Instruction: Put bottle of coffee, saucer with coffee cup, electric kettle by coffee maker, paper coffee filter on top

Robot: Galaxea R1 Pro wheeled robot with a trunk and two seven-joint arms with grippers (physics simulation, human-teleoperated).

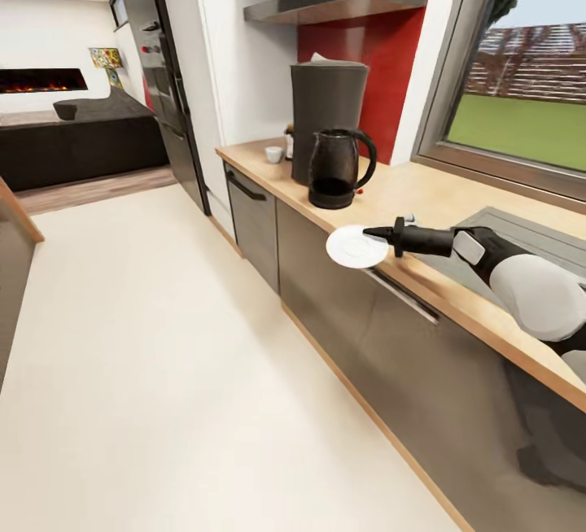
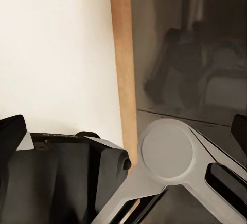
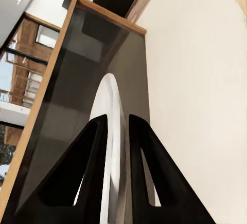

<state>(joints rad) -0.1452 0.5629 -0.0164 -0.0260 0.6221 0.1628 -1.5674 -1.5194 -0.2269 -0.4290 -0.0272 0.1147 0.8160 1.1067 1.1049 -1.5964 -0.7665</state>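
One coffee cup (image 1: 274,154) and one bottle of coffee (image 1: 289,142), half hidden, stand at the worktop (image 1: 423,198) far end beside one coffee maker (image 1: 327,113). One electric kettle (image 1: 338,167) stands before it. One saucer (image 1: 356,246), off the front edge, is clamped in the right gripper (image 1: 376,233) jaws. Left jaws: cannot tell.

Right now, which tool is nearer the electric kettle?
Right. The right tool holds the saucer at the countertop edge, a short way in front of the electric kettle. The left tool hangs low by the grey cabinet fronts, near the floor.
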